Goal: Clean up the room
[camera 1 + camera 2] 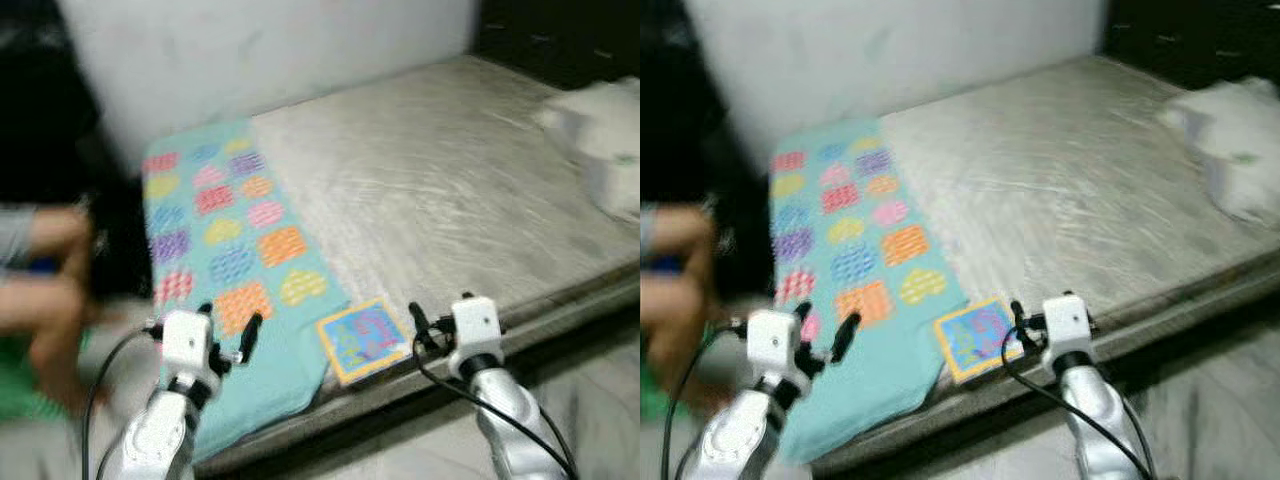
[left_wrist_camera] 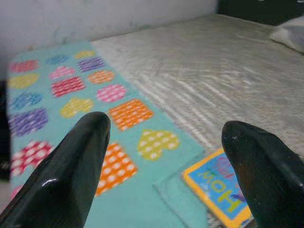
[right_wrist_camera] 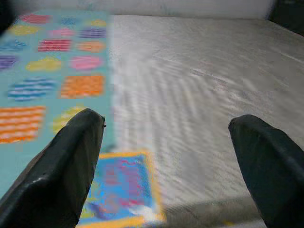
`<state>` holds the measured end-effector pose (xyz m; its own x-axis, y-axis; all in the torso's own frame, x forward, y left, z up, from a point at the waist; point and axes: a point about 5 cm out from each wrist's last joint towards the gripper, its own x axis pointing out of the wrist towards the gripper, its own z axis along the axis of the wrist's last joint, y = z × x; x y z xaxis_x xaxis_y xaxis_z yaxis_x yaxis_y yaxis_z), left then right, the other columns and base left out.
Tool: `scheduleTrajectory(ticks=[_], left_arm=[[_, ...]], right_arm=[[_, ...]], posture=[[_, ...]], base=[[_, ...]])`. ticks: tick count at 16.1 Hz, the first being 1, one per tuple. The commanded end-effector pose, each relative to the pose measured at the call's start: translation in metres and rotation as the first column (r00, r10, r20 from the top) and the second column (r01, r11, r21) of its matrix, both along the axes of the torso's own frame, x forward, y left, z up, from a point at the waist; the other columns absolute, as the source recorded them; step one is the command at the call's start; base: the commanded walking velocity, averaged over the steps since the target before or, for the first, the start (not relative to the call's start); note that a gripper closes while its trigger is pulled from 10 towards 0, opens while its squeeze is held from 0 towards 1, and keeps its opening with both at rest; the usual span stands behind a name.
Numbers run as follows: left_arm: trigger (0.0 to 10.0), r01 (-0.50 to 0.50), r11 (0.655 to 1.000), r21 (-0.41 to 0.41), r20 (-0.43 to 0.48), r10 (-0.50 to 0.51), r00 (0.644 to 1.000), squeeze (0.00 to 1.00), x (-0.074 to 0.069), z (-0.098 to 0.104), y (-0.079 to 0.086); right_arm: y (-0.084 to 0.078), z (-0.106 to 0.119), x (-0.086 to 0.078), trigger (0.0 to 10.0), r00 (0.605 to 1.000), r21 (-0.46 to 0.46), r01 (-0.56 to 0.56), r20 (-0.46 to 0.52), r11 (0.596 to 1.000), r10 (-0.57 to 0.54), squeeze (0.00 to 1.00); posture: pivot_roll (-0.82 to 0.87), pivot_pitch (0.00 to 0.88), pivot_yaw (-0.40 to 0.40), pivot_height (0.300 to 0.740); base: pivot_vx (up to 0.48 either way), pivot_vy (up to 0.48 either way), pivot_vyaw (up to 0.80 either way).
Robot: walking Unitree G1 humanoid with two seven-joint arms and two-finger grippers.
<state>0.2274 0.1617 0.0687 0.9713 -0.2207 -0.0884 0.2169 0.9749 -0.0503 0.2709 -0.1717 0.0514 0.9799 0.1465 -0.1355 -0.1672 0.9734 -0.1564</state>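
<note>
A small book [image 1: 362, 340] with a yellow border and blue cover lies flat near the front edge of a bed, beside a teal blanket [image 1: 225, 215] patterned with coloured hearts. My left gripper [image 1: 228, 325] is raised over the blanket's front corner. Its fingers [image 2: 71, 166] are open and empty, with the book [image 2: 223, 190] off to the right. My right gripper [image 1: 440, 315] hovers just right of the book at the mattress edge. It is open and empty too, and the book [image 3: 121, 190] lies low by one finger.
The bare grey mattress [image 1: 440, 180] stretches back to a white wall [image 1: 250, 50]. A white pillow [image 1: 600, 140] sits at the far right. A person's blurred legs are close at the left, beside the bed. The eye views are motion-blurred.
</note>
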Motion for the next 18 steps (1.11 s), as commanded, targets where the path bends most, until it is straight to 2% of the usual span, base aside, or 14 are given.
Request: scheduleTrajectory(ticks=[1,8,11,15,18], left_arm=[[10.0,-0.007,1.0,0.013,0.007,0.007,1.0,0.0,0.004,0.001,0.003],[10.0,0.028,1.0,0.01,0.036,-0.028,0.999,0.0,0.021,0.006,-0.007],[10.0,0.025,1.0,0.003,0.046,-0.025,0.999,0.0,0.027,0.006,-0.009],[10.0,0.058,0.998,0.002,0.066,-0.058,0.996,0.0,0.043,0.01,-0.017],[10.0,0.067,0.998,0.003,0.089,-0.067,0.994,0.0,0.052,0.014,-0.022]], right_arm=[[0.01,0.005,0.0,10.0,0.999,0.007,-0.034,0.017,0.999,0.034,0.0],[0.007,0.009,0.001,10.0,0.999,0.0,-0.007,0.038,1.0,0.007,0.0],[0.007,0.018,0.004,10.0,0.997,0.041,0.011,0.082,0.999,-0.014,0.0],[-0.002,0.021,0.004,10.0,0.991,0.053,0.075,0.107,0.996,-0.081,0.0],[-0.002,0.022,0.008,10.0,0.992,0.03,0.067,0.11,0.997,-0.07,0.0]], posture=[[-0.18,0.0,0.131,0.74],[-0.21,0.0,0.151,0.74],[-0.22,0.0,0.162,0.74],[-0.26,0.0,0.217,0.74],[-0.26,0.0,0.206,0.74]], base=[[0.0,0.0,0.8],[0.0,0.0,0.8],[0.0,0.0,0.6],[0.0,0.0,0.0],[0.0,0.0,0.0]])
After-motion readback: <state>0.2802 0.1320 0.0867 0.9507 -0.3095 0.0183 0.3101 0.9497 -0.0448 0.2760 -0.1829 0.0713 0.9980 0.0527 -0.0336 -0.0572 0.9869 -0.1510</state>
